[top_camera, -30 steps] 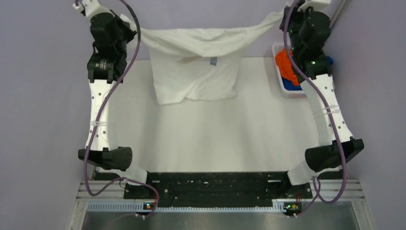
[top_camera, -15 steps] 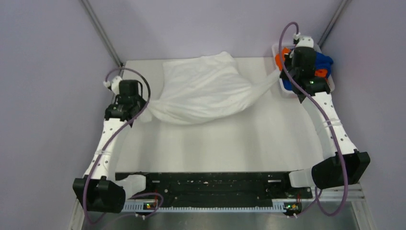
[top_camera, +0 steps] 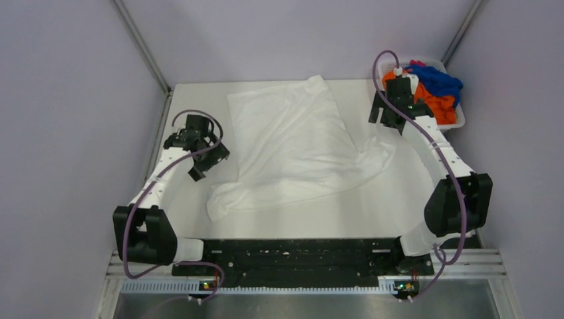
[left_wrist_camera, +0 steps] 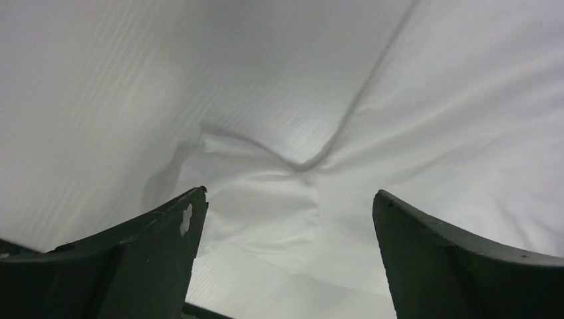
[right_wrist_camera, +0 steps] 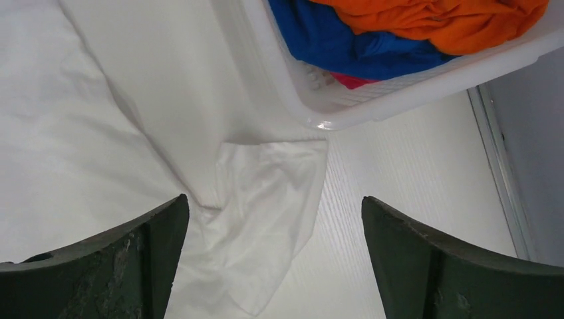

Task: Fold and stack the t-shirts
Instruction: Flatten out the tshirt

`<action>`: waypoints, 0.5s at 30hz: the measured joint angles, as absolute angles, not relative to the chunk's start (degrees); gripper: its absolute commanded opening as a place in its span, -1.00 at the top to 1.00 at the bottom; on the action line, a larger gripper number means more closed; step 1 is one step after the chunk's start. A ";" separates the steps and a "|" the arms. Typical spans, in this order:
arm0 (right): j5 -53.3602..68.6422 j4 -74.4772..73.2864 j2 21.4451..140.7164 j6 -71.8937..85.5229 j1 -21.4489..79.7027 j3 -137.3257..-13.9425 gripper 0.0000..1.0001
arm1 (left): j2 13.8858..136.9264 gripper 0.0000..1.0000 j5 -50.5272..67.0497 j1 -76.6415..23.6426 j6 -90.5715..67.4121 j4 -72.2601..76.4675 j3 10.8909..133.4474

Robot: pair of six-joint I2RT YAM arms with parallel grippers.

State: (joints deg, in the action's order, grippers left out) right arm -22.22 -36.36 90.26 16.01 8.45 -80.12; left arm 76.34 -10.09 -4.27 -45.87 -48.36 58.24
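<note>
On desk [top_camera: 372, 206] centre, white shirt [top_camera: 292, 139] now lies spread flat; a moment ago it was stretched between arms. Left pincer [left_wrist_camera: 289, 193] and right pincer [right_wrist_camera: 274, 197] both wide, empty, over sleeves. Shirt released; folding likely next. Others wait in basket [top_camera: 457, 123].

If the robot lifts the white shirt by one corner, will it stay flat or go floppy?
Probably floppy: the white shirt lies in soft wrinkles, so it would likely droop and bunch. It lies thin and nearly flat, so probably light. Pushed, it would probably crumple rather than slide whole.
</note>
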 measured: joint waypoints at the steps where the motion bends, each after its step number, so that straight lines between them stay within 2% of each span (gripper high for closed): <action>1: -22.74 -35.86 89.65 16.19 8.86 -79.85 -0.97 | 77.17 -0.98 -9.80 -5.02 -45.58 -47.94 61.04; 4: -23.16 -32.95 85.30 17.32 11.88 -75.07 -0.97 | 80.44 -0.98 -7.60 -7.77 -43.88 -44.80 68.05; 8: -19.38 -28.91 79.92 20.03 20.69 -65.39 -0.97 | 90.48 -0.98 -0.40 -11.62 -40.60 -38.26 78.39; 11: -14.68 -24.16 79.83 23.88 26.81 -57.93 -0.98 | 101.75 -0.98 4.40 -13.72 -38.81 -34.76 86.83; 15: -12.91 -21.37 81.43 28.18 30.96 -51.79 -0.97 | 113.16 -0.98 8.82 -15.22 -37.32 -33.06 92.33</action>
State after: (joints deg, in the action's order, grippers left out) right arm -12.91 -21.37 81.43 28.18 30.96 -51.79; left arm 113.16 8.82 -15.22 -37.32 -33.06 92.33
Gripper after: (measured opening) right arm 0.987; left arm 0.991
